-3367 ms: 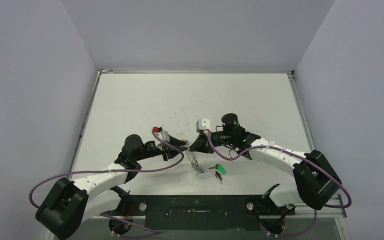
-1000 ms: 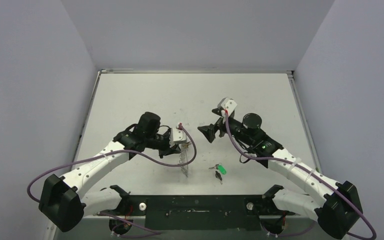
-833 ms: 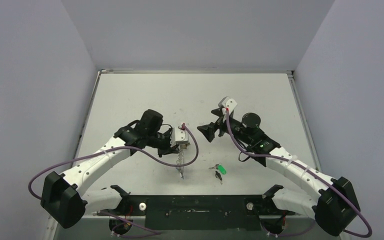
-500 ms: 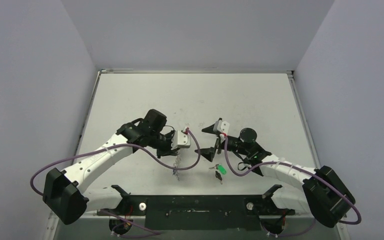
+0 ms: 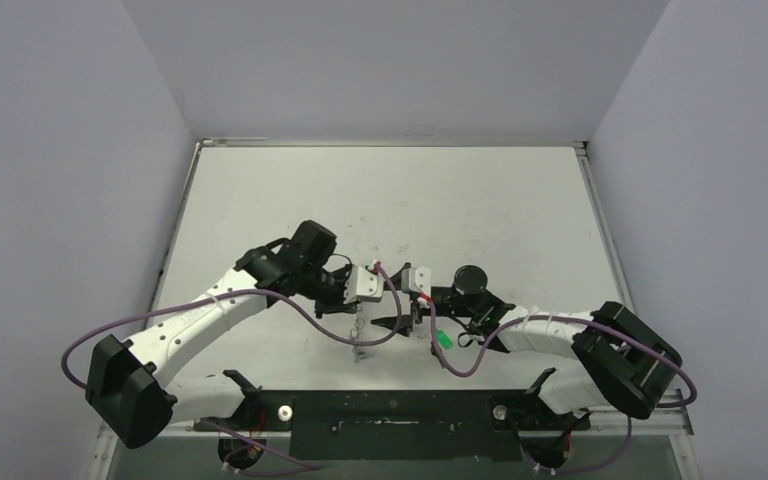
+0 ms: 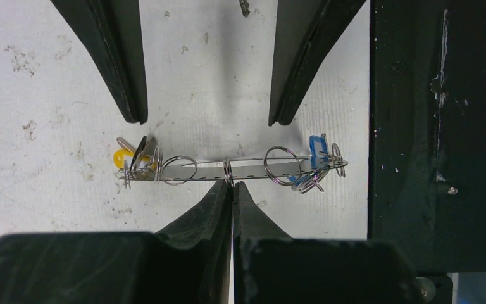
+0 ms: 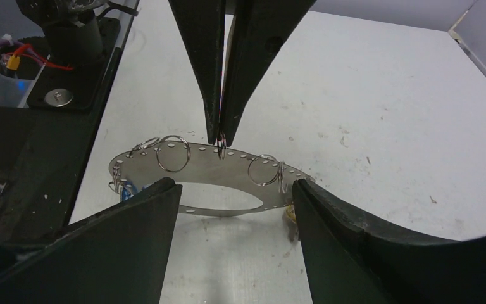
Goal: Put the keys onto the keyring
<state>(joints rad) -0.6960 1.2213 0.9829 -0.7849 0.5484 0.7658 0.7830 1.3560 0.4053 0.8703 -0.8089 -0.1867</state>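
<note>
The keyring (image 7: 210,170) is a flat, silvery oval band pierced with small holes. It hangs from the left gripper (image 7: 220,136), whose jaws are pressed fully together on the upper rim at about mid-length, where a small split ring (image 7: 221,150) sits. In the left wrist view the keyring (image 6: 247,171) shows edge-on as a thin strip. Its long axis lies almost level across the picture, just beyond the left gripper (image 6: 231,187). The yellow key (image 6: 122,157) is bunched with several rings at the left end. The blue key (image 6: 316,147) is at the right end, which points toward the black base plate (image 6: 430,126) at the near edge of the table (image 5: 380,190). From above, the keyring (image 5: 358,340) is a slim sliver running far-to-near, low over the table between the two arms; I cannot tell whether its lower rim touches the surface. The right gripper (image 7: 234,185) faces it broadside with its jaws wide apart. One finger stands on each side of the oval's middle and holds nothing, and in the left wrist view the right gripper (image 6: 207,119) shows bare table between its tips and the strip. The green key (image 5: 443,341) lies on the table just right of the right gripper (image 5: 401,323), off the keyring.
</note>
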